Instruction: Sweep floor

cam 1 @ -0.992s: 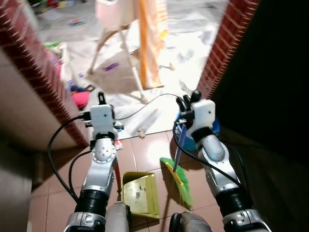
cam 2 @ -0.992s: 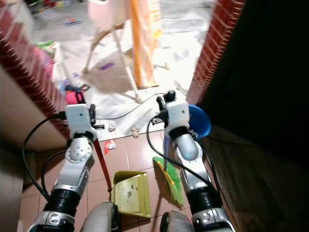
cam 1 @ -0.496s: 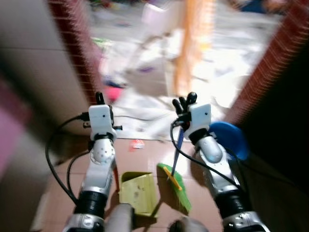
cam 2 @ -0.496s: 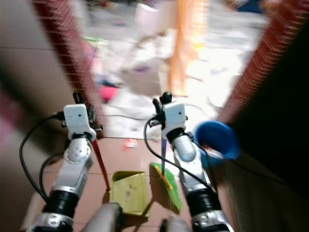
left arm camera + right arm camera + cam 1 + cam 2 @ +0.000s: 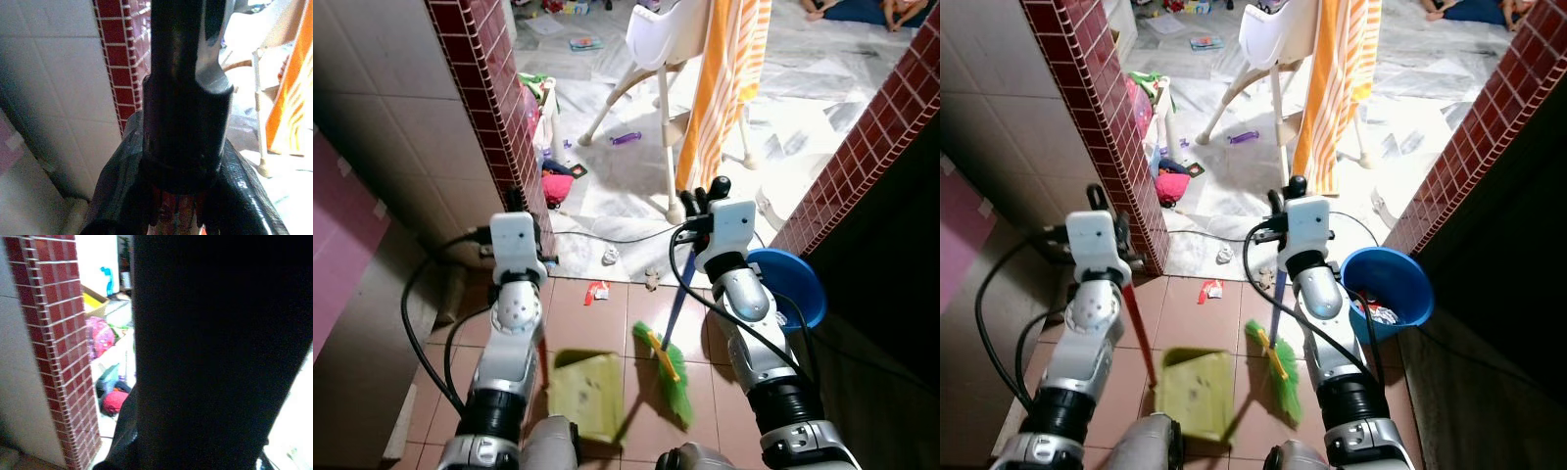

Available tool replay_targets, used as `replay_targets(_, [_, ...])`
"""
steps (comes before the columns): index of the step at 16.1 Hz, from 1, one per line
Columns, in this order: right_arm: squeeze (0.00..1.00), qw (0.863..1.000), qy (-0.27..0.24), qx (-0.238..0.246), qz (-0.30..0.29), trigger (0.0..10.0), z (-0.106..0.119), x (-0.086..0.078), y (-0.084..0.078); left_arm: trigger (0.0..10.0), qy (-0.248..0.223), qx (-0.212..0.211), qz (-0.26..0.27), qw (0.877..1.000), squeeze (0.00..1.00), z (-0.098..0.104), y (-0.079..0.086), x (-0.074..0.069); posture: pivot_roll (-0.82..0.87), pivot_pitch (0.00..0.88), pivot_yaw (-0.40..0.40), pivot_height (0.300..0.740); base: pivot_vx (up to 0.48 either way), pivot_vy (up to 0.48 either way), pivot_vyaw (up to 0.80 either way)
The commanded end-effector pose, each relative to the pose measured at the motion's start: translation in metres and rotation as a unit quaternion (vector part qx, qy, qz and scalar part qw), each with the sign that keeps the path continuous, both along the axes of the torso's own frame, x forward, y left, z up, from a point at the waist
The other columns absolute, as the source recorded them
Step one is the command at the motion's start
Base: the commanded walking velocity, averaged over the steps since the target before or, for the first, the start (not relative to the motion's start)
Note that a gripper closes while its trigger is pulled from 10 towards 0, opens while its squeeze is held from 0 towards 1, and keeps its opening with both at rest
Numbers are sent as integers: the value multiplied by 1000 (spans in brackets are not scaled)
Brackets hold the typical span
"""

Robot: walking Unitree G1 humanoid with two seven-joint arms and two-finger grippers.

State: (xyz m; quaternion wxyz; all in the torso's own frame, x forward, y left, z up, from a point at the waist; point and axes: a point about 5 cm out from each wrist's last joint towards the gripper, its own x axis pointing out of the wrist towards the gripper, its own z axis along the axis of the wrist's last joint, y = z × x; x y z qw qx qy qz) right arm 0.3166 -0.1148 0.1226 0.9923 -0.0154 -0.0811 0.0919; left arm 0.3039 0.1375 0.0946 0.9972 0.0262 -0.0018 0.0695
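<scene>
My left gripper is shut on the red handle of a yellow-green dustpan, which hangs low over the brown tile floor and looks blurred. In the left wrist view its fingers wrap the dark top of the handle. My right gripper is shut on the blue stick of a broom, whose green bristle head reaches the tiles just right of the dustpan. A red and white scrap and two small bits lie on the floor ahead.
A red brick pillar stands close on the left and a brick wall on the right, forming a doorway. A blue bucket sits by my right arm. Beyond are a high chair, an orange striped towel, a floor cable and scattered toys.
The whole view has shifted and then steadied as the camera moved. Both grippers keep their hold on dustpan and broom. The dustpan now looks smeared by motion.
</scene>
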Motion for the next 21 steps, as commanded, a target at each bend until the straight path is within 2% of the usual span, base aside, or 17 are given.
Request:
replay_targets(1, [0, 1000, 10, 11, -23, 10000, -1, 2, -6, 10000, -22, 12, -7, 1000, 0, 9, 5, -1, -28, 4, 3, 740, 0, 0, 0])
replay_targets(3, [0, 999, 14, 20, -33, 10000, -2, 1, -8, 10000, -24, 14, -8, 1000, 0, 10, 9, -1, -23, 7, 11, 740, 0, 0, 0])
replay_targets(6, [0, 998, 20, 28, -47, 10000, -5, -1, -13, 10000, -34, -2, -10, 999, 0, 18, 5, 4, -18, 22, 6, 740, 0, 0, 0])
replay_targets(9, [0, 998, 22, 30, -49, 10000, -4, -1, -14, 10000, -45, 7, -4, 999, 0, 24, 4, 4, -23, 43, 5, 740, 0, 0, 0])
replay_targets(12, [0, 997, 34, 28, -56, 10000, -7, -1, -14, 10000, -62, 13, 35, 997, 0, 39, 27, 12, -16, 63, -8, 740, 0, 0, 0])
replay_targets(14, [0, 997, 36, 21, -58, 10000, -6, -1, -13, 10000, -61, 14, 36, 997, 0, 40, 31, 15, -24, 70, -13, 740, 0, 0, 0])
replay_targets(16, [0, 997, 40, 20, -69, 10000, -5, 0, -14, 10000, -58, 10, 33, 998, 0, 38, 28, 14, -33, 79, -9, 740, 0, 0, 0])
replay_targets(21, [0, 992, 43, 18, -119, 10000, -3, 3, -26, 10000, -34, -13, -21, 999, 0, 26, 9, 8, -36, 102, 10, 740, 0, 0, 0])
